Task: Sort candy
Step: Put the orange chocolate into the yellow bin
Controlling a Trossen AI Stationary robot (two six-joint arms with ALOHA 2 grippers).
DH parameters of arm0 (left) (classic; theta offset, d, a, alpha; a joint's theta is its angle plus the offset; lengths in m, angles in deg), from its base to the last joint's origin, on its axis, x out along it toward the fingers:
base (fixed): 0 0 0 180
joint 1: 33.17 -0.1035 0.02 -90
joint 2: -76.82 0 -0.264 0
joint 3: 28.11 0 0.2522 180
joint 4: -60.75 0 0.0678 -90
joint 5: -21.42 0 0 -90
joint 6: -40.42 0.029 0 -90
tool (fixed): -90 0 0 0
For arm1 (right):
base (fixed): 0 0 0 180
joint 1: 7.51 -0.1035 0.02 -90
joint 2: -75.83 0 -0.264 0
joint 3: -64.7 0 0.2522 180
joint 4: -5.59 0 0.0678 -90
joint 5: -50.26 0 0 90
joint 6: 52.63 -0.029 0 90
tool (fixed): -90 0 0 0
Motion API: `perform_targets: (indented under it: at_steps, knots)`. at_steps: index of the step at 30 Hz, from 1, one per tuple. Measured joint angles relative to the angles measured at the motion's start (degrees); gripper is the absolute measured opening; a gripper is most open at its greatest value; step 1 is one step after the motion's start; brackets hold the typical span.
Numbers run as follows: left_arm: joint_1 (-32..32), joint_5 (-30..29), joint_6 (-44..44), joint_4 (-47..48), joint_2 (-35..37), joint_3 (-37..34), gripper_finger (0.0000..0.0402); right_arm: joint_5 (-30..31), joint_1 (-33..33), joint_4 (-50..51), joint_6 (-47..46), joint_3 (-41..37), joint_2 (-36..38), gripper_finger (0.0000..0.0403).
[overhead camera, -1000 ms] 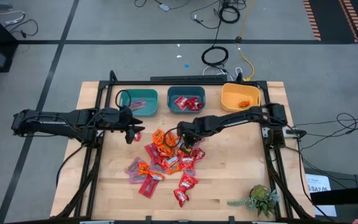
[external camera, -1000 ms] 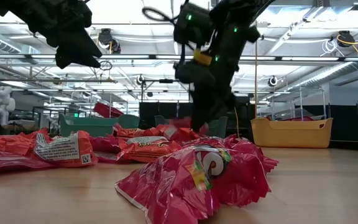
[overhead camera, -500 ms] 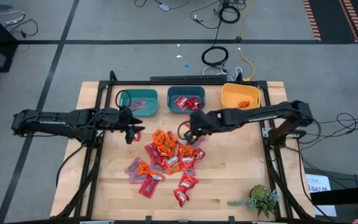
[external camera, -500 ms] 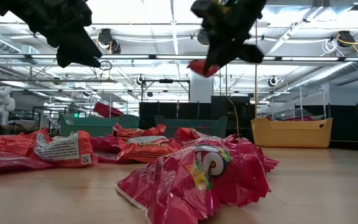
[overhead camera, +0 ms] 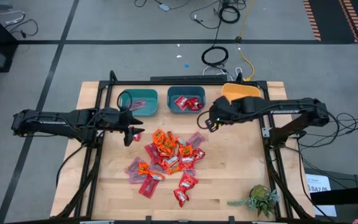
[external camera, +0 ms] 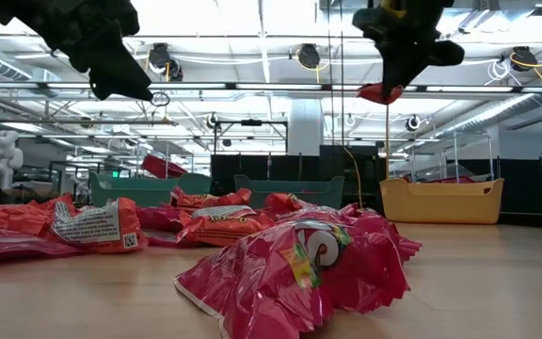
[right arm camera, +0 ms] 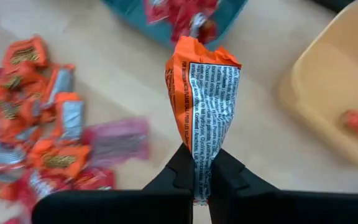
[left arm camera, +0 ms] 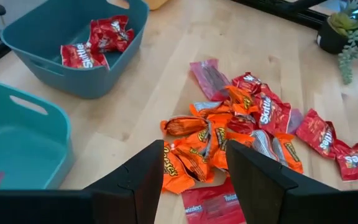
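Fingers [right arm camera: 199, 177] of right arm pinch crinkly orange candy [right arm camera: 202, 99].

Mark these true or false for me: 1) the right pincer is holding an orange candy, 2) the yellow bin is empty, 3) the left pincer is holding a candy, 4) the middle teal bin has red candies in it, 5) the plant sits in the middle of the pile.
1) True: the right pincer is shut on an orange candy, lifted off the table.
2) False: the yellow bin already holds at least one orange candy.
3) False: the left pincer is open and holds nothing, beside the pile.
4) True: the middle teal bin holds red candies.
5) False: the plant stands at the table's corner, apart from the pile.
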Motion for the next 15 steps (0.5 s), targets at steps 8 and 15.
perform_targets:
  at_steps: [8, 15]
  knots:
    - [0.1, 0.3, -1.2, 0.0, 0.0, 0.0, 0.0183, -2.3, 12.8, -8.3, 9.3, -14.0, 13.6, 0.0004]
    - [0.1, 0.3, -1.5, -0.2, 0.0, 0.0, 0.0183, -5.0, 27.7, -13.7, 14.8, -22.8, 19.7, 0.0004]
